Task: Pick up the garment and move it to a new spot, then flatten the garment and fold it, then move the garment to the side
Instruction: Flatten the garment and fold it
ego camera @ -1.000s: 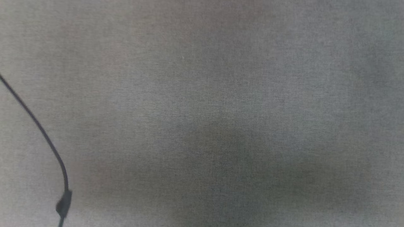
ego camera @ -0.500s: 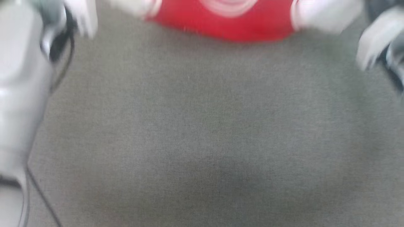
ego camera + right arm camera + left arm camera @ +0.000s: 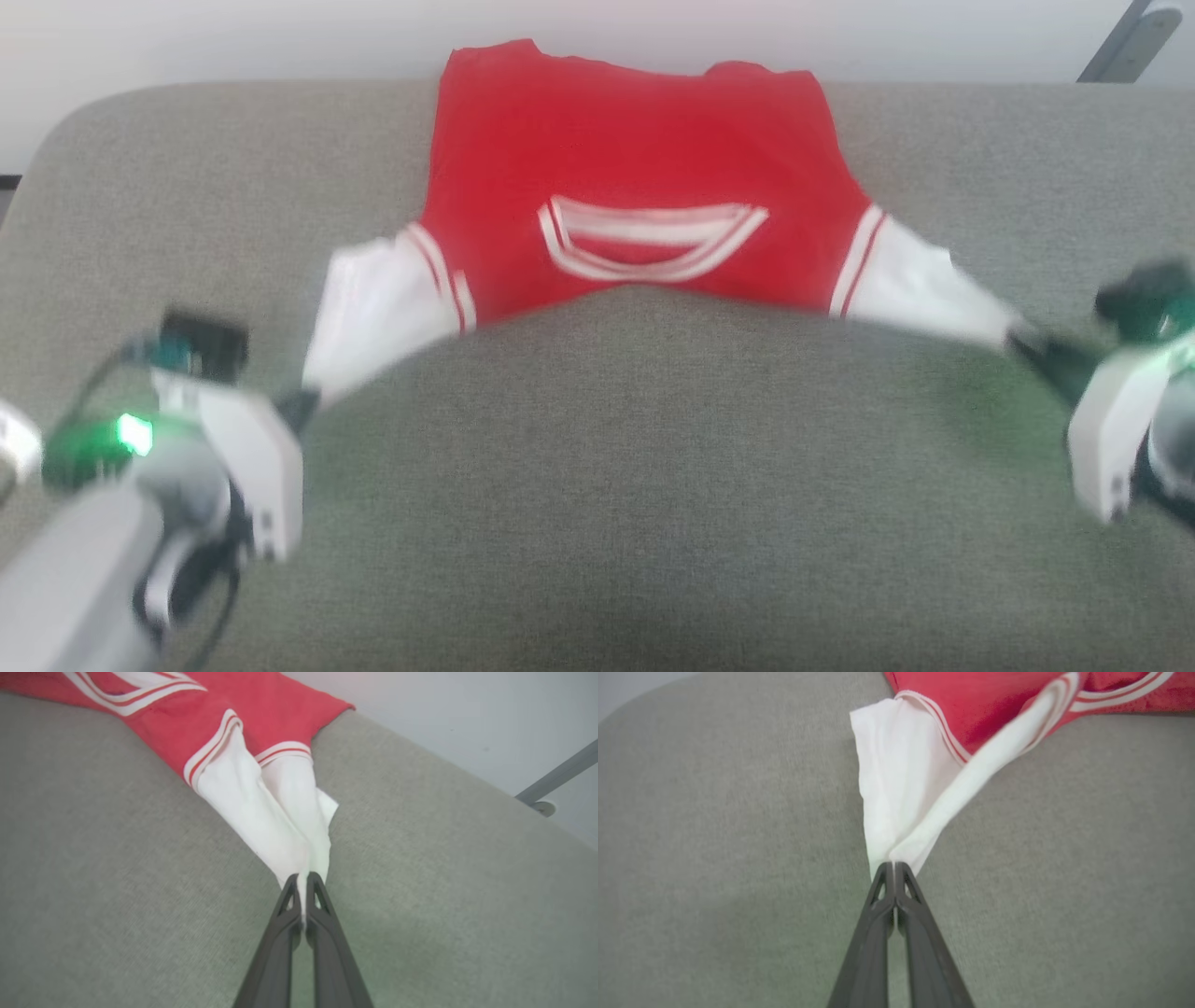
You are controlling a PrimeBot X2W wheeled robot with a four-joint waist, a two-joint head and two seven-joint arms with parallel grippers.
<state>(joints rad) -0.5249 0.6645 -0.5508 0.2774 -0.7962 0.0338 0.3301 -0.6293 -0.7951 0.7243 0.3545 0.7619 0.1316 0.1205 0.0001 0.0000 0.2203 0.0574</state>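
The garment [image 3: 616, 159], a red T-shirt with white sleeves and striped trim, lies with only its far part on the grey cloth-covered table [image 3: 597, 485], its hem at the far edge and its striped collar toward me. My left gripper [image 3: 303, 403] is shut on the tip of the white sleeve at the left, and its two dark fingers [image 3: 878, 914] pinch that sleeve's end. On the other side my right gripper [image 3: 1022, 343] is shut on the other white sleeve [image 3: 280, 826]. Both sleeves are stretched outward from the garment's body [image 3: 971, 704].
The table's far edge runs just behind the garment, with a pale wall beyond. A grey metal strut [image 3: 1120, 42] stands at the back right. The table's left corner [image 3: 65, 121] is rounded. Bare grey cloth stretches from the garment to the near edge.
The head camera has swung up from bare table cloth, bringing the garment and both grippers into view. The garment itself has moved down with the grippers.
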